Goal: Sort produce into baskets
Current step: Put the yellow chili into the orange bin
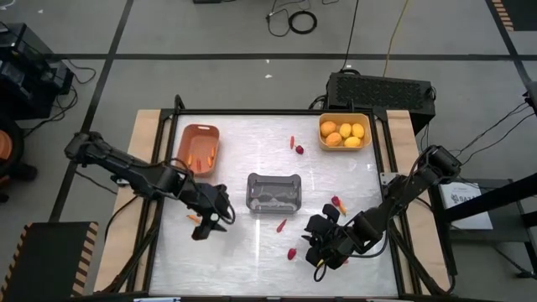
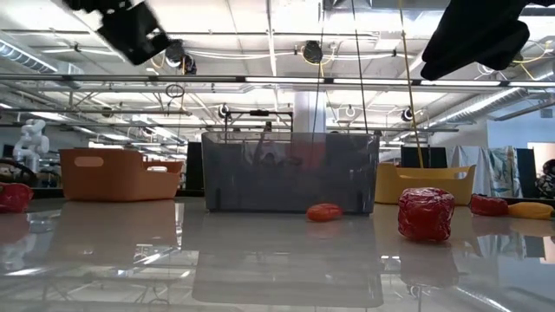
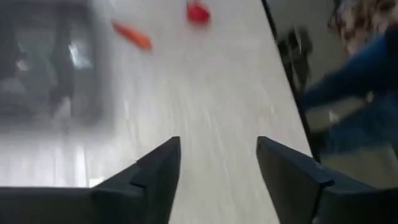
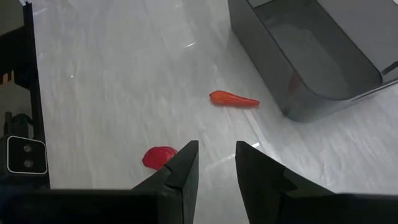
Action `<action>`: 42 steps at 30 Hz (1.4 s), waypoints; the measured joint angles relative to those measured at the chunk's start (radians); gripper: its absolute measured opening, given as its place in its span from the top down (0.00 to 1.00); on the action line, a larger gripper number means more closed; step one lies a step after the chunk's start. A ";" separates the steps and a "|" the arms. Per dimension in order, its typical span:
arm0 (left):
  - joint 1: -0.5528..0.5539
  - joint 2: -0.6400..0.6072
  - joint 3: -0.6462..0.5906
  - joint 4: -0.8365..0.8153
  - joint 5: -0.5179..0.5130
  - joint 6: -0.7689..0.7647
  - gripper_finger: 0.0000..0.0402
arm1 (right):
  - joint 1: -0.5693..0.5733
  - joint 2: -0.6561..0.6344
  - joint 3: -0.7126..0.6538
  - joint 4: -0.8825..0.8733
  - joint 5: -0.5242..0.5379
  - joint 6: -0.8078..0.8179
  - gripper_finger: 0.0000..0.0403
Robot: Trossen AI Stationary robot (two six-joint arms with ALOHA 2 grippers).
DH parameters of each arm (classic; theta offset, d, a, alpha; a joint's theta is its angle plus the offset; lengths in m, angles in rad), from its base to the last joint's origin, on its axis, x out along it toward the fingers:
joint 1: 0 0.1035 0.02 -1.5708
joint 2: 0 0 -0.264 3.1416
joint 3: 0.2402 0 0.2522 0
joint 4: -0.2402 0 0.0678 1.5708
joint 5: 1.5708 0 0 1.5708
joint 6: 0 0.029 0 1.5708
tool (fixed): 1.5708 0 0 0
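- Logging layout by the grey basket [image 1: 273, 191], which stands mid-table [image 1: 252, 264]. The terracotta basket [image 1: 200, 128] is off to its far left. The yellow basket [image 1: 345, 116] is off to its far right and holds yellow fruits [image 1: 345, 134].
- Right end effector [image 4: 216, 149] sits on the near-right side of the grey basket, well above the table. Its jaws are narrow but apart, with bare table showing through the gap and nothing held.
- Left end effector [image 1: 207, 226] sits on the near-left side of the grey basket. Its jaws are wide and empty.
- A small orange piece [image 1: 195, 219] lies just beside the left end effector, on the side away from the grey basket.
- Carrot stick [image 4: 233, 99] lies loose just off the grey basket's near wall, ahead of the right fingertips [image 4: 186, 152].
- Key relation: the stick's long axis runs roughly across the right end effector's line of approach, so parallel to the closing direction.
- Judgement: a wrist turn looks needed before pinching across the stick's thin width.
- Red berry [image 4: 158, 157] is farther from the grey basket than the stick, just beside one right fingertip but outside the gap.
- Judgement: the right arm is nearer both pieces, so a small sideways shift would centre the berry.
- More red pieces [image 1: 299, 149] lie beyond the grey basket, toward the yellow one.
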 joint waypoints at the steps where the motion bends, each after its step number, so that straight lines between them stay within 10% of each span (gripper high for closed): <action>1: -0.014 0.007 0.000 -0.036 0.013 0.000 0.43 | 0.000 0.000 0.000 0.000 0.000 0.000 0.76; 13: -0.139 0.058 -0.103 -0.390 -0.098 -0.051 0.38 | 0.000 0.000 0.000 0.000 0.001 -0.014 0.76; 42: -0.140 0.139 -0.287 -0.273 -0.157 -0.057 0.51 | 0.002 0.000 0.000 -0.008 0.001 -0.018 0.76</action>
